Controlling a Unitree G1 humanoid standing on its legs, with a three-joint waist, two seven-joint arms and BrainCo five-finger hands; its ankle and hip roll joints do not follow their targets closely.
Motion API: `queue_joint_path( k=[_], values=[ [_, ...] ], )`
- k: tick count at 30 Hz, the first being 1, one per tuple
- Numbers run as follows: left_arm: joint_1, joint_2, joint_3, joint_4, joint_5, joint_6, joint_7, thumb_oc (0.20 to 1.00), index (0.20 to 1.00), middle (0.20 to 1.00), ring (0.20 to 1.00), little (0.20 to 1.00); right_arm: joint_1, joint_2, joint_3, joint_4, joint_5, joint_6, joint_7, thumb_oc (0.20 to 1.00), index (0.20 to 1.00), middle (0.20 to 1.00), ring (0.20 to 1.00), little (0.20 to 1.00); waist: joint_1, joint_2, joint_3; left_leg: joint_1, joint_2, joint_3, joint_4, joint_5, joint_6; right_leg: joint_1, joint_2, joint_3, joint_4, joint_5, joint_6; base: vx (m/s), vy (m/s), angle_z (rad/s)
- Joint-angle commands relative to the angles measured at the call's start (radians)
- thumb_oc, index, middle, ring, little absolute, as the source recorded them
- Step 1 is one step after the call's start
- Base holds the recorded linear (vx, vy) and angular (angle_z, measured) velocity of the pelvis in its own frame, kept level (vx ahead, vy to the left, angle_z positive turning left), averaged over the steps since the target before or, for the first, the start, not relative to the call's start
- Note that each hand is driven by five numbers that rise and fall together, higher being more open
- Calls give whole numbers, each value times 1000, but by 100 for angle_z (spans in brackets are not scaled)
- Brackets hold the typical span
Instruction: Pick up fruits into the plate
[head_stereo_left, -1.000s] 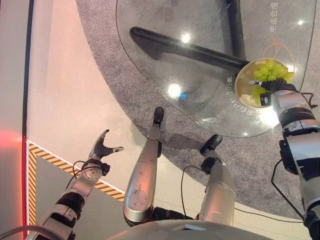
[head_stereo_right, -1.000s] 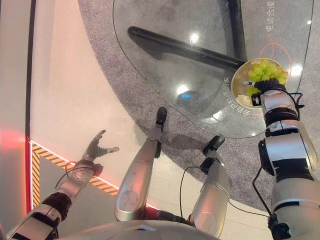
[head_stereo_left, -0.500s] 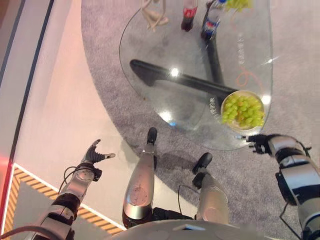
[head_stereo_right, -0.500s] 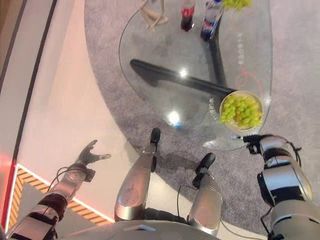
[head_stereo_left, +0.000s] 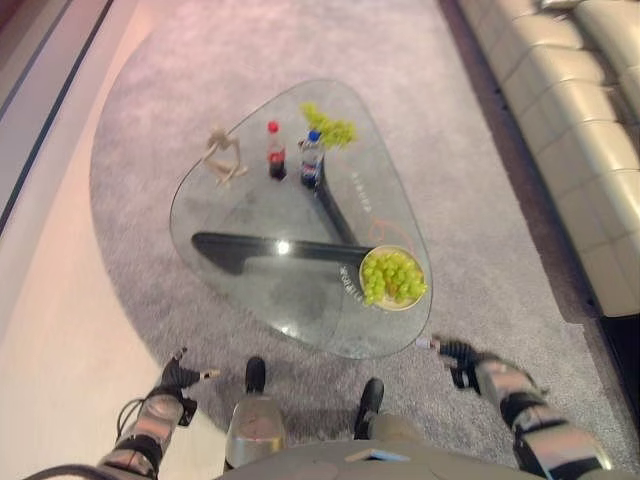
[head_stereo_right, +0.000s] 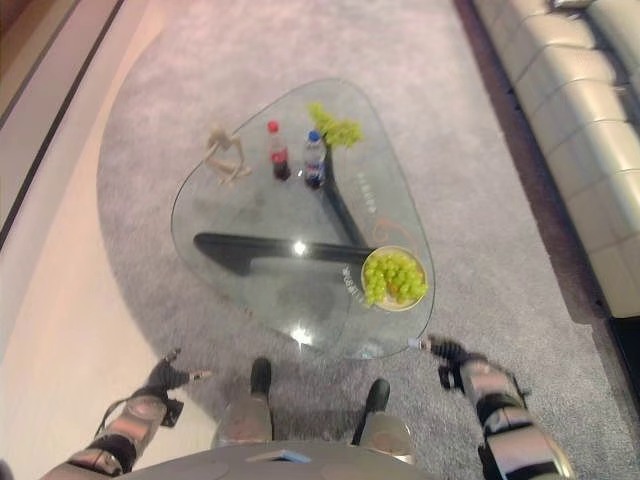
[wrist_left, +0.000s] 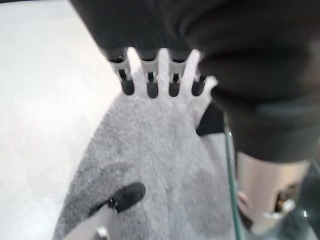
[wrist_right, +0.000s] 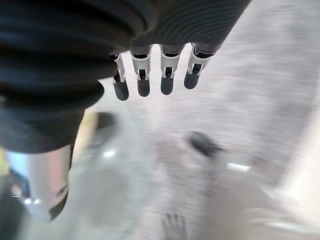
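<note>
Left hand (head_stereo_left: 178, 377) hangs low over the carpet (head_stereo_left: 130, 250), fingers (wrist_left: 148, 82) straight and loose, holding nothing. Well ahead of its fingertips sits the glass table (head_stereo_left: 250, 215), with green grapes (head_stereo_left: 392, 275) piled in the plate (head_stereo_left: 384, 303). Right hand (head_stereo_left: 455, 353) is just off the table's near edge, fingers (wrist_right: 167, 75) relaxed, empty too.

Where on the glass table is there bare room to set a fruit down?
The glass table is bare along its near-left half, between the small figurine and the plate of green grapes. The far end is crowded: two bottles stand beside a loose grape bunch.
</note>
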Motion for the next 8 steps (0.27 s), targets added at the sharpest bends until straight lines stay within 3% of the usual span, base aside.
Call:
queue_joint_path(
  k=[1,8],
  values=[
    [-40,-14,-5,78,41,-15,-48,1000,1000,1000,1000,1000,4,-11,-9,37,-38,-29,-11,1000,1000,1000,1000,1000,-13,24,-20,-5,5,51,58,-104,27,-29,-6,-4,76,-42,21,68,3,-11],
    [-36,-45,-6,140,85,59,-89,1000,1000,1000,1000,1000,55,27,-50,149,-69,17,-18,1000,1000,1000,1000,1000,-51,43,-82,61,9,61,58,-132,26,26,2,36,60,-57,22,59,11,-23]
  ],
)
